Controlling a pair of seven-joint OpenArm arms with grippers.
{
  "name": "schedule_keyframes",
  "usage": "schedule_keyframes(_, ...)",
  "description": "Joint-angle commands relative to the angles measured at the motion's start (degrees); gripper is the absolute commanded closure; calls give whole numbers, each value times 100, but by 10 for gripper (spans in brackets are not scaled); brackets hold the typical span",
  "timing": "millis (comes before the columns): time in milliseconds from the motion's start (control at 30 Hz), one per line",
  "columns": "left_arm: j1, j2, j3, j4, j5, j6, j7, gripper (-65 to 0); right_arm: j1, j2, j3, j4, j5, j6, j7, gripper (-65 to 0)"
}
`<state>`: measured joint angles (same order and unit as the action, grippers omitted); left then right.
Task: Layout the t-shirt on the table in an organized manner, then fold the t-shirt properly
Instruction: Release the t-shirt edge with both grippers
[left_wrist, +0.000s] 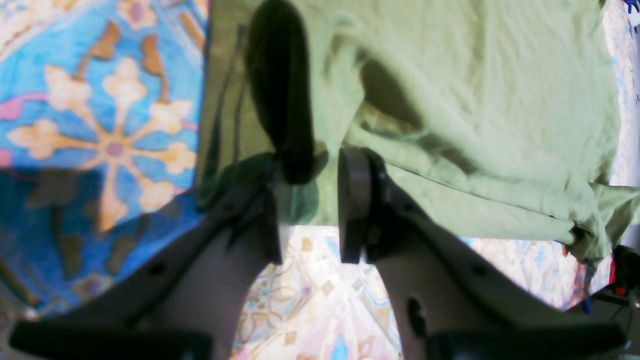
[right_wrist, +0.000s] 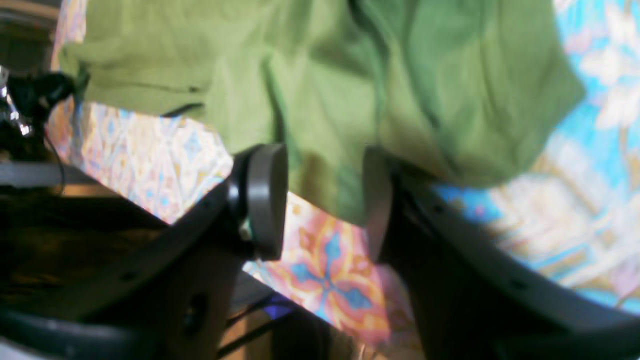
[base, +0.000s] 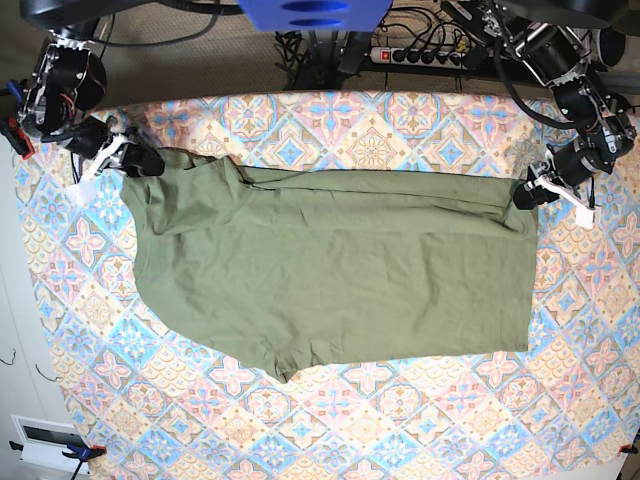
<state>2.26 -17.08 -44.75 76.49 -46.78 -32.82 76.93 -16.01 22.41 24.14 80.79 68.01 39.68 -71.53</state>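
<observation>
The olive-green t-shirt (base: 330, 265) is seen spread lengthwise across the tiled table (base: 330, 430), with a gripper at each of its far corners.

The shirt is laid flat over the middle of the table, folded along its far edge, with a sleeve projecting at the near edge and the neck end turned to the left of the base view. The right gripper (right_wrist: 325, 200), at the far left corner in the base view, is shown with its jaws parted and the cloth edge lying below and between them, not pinched. The left gripper (left_wrist: 310, 205), at the far right corner, is likewise shown with its jaws apart above the hem corner, and a gap is seen between the pads (left_wrist: 352, 200); no fabric is clamped.
</observation>
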Motion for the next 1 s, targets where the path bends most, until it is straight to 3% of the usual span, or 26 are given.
schedule_keyframes(0,-37,-116,-21,92,-126,-2,-75,-158,49,110,17,-57,157,32,80,-237)
schedule_keyframes(167,-37,-125,-21,92,-126,-2,-75,-157,49,110,8,-497,157,32,80,-237)
schedule_keyframes(967,-55,-107,-13,92,-126,-2,-66,-155,296,110,-186,-506,157,32,247,-235)
